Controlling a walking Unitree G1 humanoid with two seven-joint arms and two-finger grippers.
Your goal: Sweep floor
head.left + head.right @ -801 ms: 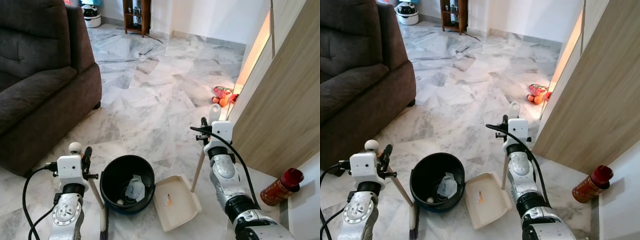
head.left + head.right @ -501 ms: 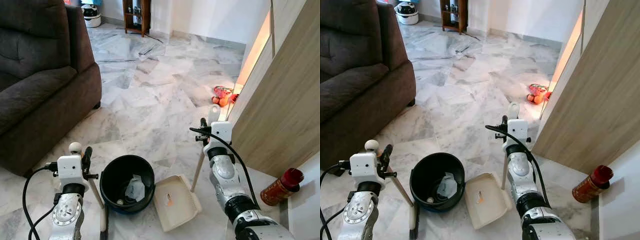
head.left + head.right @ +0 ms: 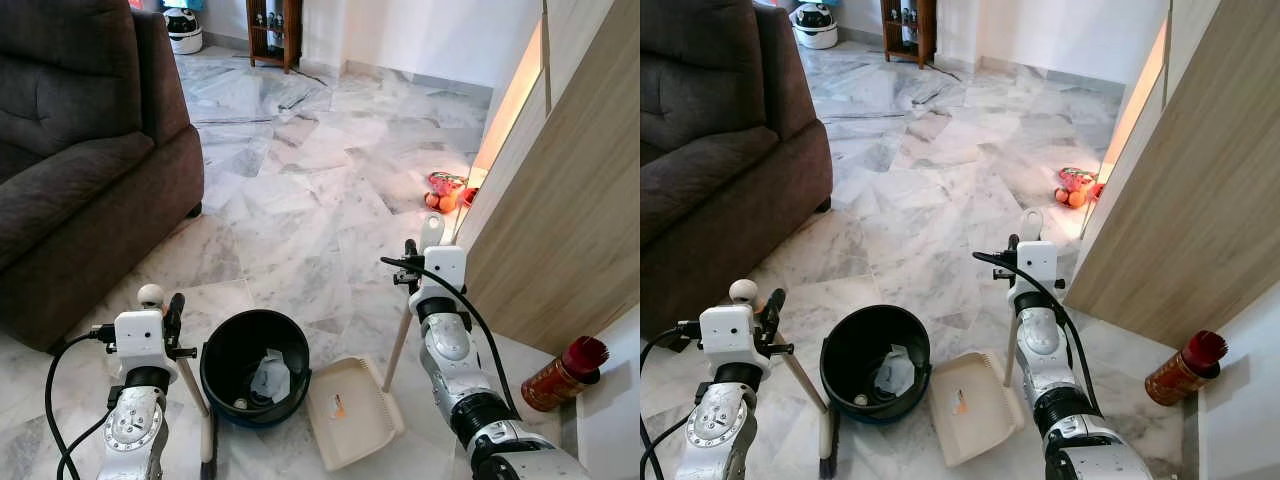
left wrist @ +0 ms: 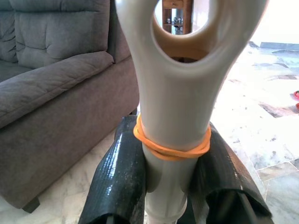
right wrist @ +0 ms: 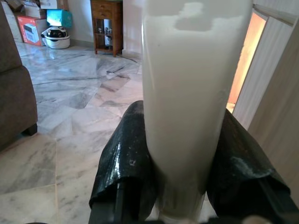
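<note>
Both tools are in our grip: left gripper (image 4: 170, 186) clamps the broom handle (image 4: 175, 93), right gripper (image 5: 180, 186) clamps the dustpan handle (image 5: 194, 93). Our dustpan (image 3: 355, 412) rests just beside the black bin (image 3: 254, 365), holding a scrap; tipping it in seems next.

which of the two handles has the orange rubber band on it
The broom handle, held by the left pincer, has the orange rubber band. The dustpan handle in the right pincer is plain white.

Bright daylight; warm glow by cabinet (image 3: 560, 200); sharp focus
</note>
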